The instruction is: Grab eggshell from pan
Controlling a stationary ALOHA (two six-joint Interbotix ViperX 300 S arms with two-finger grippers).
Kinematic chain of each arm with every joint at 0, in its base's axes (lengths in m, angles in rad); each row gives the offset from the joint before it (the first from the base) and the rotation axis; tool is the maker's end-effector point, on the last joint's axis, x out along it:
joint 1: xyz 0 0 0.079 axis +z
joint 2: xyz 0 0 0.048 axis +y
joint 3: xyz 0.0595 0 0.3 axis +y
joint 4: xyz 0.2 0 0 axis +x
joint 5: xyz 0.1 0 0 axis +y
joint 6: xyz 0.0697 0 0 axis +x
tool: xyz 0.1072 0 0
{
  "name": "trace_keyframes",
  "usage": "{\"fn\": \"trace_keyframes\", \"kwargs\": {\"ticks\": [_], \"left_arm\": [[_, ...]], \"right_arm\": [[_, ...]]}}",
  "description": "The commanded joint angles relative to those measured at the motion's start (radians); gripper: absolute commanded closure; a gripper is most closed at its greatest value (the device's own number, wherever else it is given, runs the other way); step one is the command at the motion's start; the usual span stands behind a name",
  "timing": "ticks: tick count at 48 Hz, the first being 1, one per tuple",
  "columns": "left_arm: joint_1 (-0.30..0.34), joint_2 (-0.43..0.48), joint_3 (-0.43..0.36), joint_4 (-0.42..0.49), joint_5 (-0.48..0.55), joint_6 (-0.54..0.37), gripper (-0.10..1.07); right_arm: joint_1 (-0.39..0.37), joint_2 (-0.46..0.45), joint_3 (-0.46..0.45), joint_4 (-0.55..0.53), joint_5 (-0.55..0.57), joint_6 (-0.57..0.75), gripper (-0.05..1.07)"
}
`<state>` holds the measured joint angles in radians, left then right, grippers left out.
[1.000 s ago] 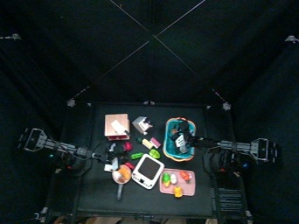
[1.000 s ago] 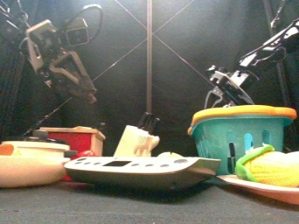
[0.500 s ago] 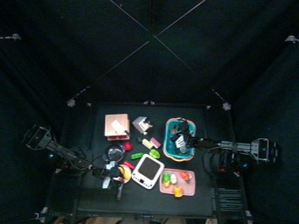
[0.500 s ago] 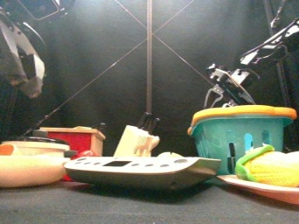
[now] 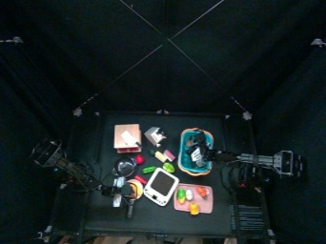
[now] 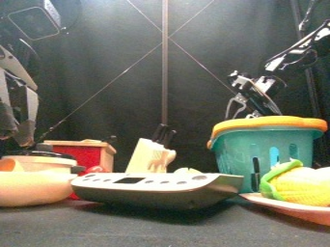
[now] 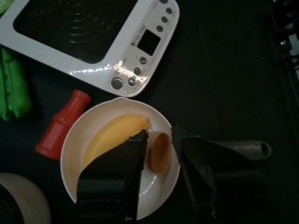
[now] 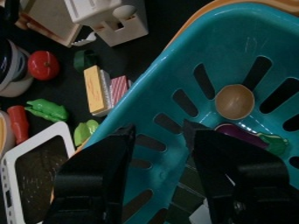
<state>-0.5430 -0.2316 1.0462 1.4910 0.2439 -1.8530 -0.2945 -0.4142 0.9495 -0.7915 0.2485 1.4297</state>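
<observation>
Cluttered black table, black curtains

Pan left of cooktop; basket behind, right.

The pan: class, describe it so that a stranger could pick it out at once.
Find the white cooktop with its small display. Beside its button corner sits the pan, a small round bowl, cream-white inside, under the left gripper. Unlike the red bottle alongside, it is round and open.
</observation>
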Motion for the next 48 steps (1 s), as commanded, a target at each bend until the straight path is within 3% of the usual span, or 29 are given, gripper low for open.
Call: {"fn": "trace_keyframes", "kwargs": {"ticks": [1,30,48], "left_arm": [[-0.003,0.009,-0.006,-0.005,0.006,0.002,0.26],[-0.005,0.094,-0.012,-0.005,0.055,0.002,0.28],[-0.003,0.081,-0.018,-0.018,0.103,0.002,0.52]], "right_arm": [[0.003,-0.009,-0.009,0.0,-0.003,0.002,0.19],[0.003,0.031,-0.015,0.0,-0.005,0.0,0.19],[0.003,0.037,-0.017,-0.003,-0.003,-0.003,0.19]]}}
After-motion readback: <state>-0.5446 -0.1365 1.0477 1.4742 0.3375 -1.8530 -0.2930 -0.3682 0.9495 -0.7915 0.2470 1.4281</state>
